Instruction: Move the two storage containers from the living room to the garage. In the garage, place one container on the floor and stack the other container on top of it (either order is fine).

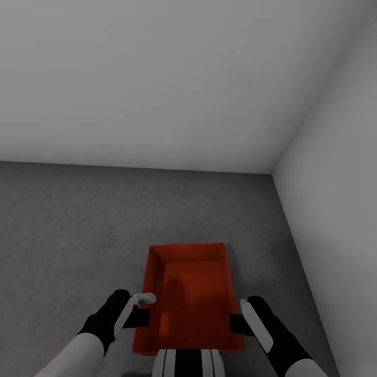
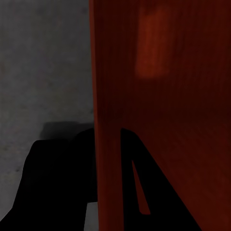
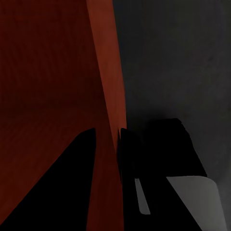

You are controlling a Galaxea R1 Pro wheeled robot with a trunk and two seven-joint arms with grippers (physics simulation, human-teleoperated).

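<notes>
storage container (image 1: 191, 298), orange-red and empty, hangs level in front of the robot above the dark grey concrete floor (image 1: 68, 230) of the garage, near the corner where two plain pale walls (image 1: 157, 78) meet. left gripper (image 1: 142, 310) pinches its left wall and right gripper (image 1: 240, 318) its right wall; in both wrist views one finger sits inside the wall and one outside, shut on it. this looks like the carrying-in step. next move calls for lowering both arms evenly until the bin rests on the floor, then releasing.
</notes>
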